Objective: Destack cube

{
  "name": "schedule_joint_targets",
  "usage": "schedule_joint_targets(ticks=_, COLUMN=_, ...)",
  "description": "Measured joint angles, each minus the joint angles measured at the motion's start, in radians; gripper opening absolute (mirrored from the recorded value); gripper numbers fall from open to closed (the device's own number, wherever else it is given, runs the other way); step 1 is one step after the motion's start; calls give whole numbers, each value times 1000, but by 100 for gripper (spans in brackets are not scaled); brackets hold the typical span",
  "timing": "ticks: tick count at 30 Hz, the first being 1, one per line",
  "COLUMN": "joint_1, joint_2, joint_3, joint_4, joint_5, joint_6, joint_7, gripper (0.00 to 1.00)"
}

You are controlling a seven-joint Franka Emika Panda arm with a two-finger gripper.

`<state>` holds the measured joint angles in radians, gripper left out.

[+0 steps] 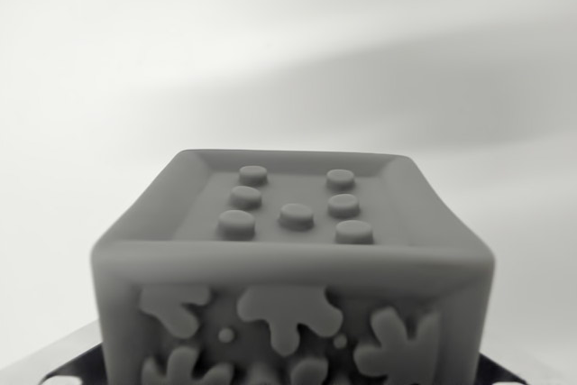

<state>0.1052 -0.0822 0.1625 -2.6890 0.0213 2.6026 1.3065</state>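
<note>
A grey cube (293, 259) fills the lower middle of the wrist view, seen very close. Its top face is recessed and carries several raised round studs. Its near side shows raised splat-like shapes. At the bottom corners, dark edges (63, 369) show on each side of the cube; whether they are my fingertips or another object under the cube I cannot tell. No clear view of the gripper's fingers is given, and any cube below is hidden.
A pale, featureless surface (270, 60) spreads behind the cube, crossed by a broad soft shadow (469, 87) at the wrist view's upper right.
</note>
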Motion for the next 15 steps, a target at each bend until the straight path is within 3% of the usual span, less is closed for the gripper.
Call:
schedule_joint_targets(ticks=10, joint_1=17, joint_2=5, joint_3=16, joint_4=-20, joint_5=5, joint_6=31, joint_7=51, gripper=0)
schedule_joint_targets(ticks=15, joint_1=16, joint_2=69, joint_3=15, joint_4=-21, joint_5=-8, joint_6=87, joint_7=64, gripper=0)
